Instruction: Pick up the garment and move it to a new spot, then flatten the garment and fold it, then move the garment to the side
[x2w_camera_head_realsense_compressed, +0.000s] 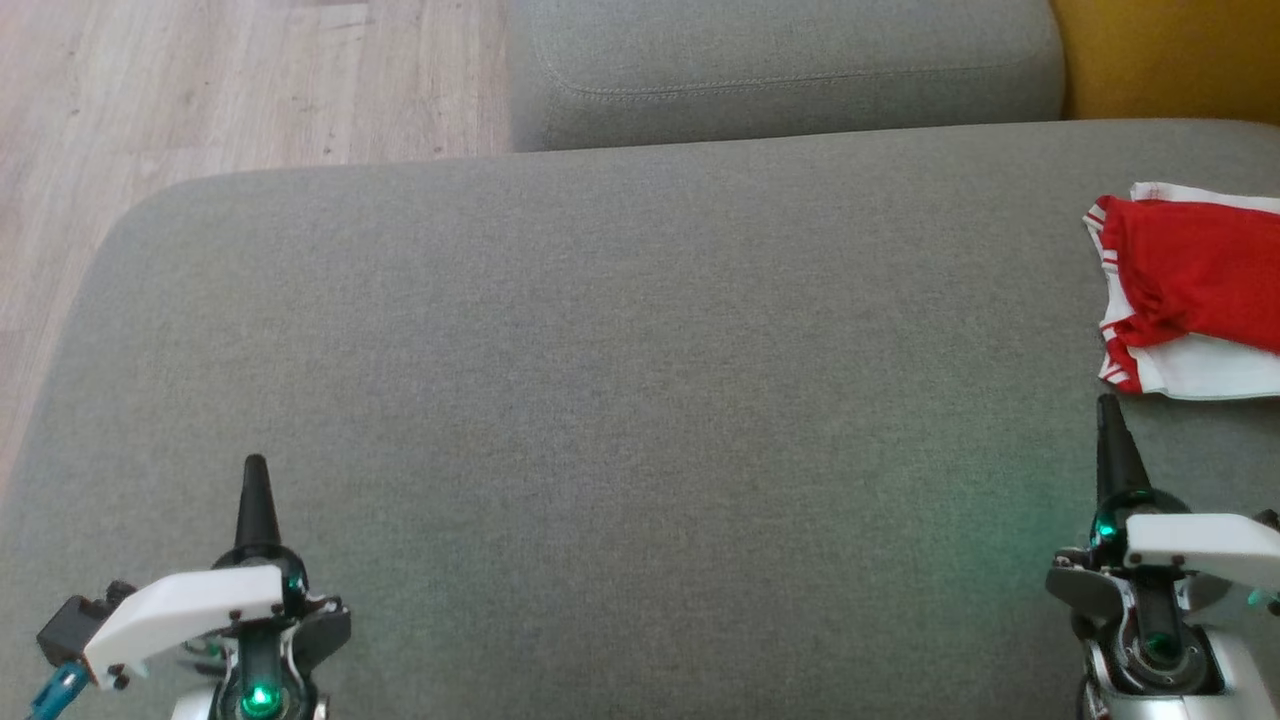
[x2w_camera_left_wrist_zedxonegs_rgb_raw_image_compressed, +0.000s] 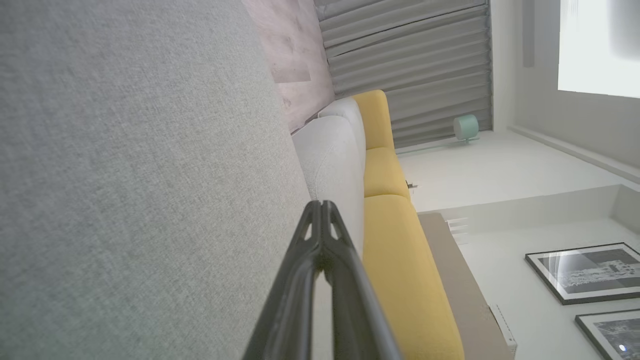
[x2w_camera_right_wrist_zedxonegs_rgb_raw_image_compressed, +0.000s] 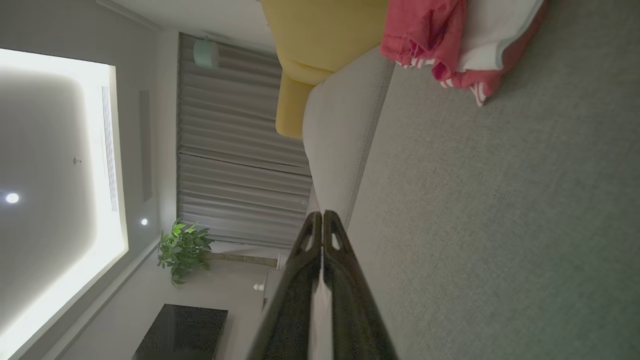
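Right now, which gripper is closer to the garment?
The right gripper: its shut tip sits just short of the red-and-white garment, while the left gripper is far across the grey cushion.

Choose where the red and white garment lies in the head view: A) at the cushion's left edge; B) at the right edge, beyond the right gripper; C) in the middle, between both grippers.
B: the garment lies at the right edge of the grey cushion, just ahead of the right gripper.
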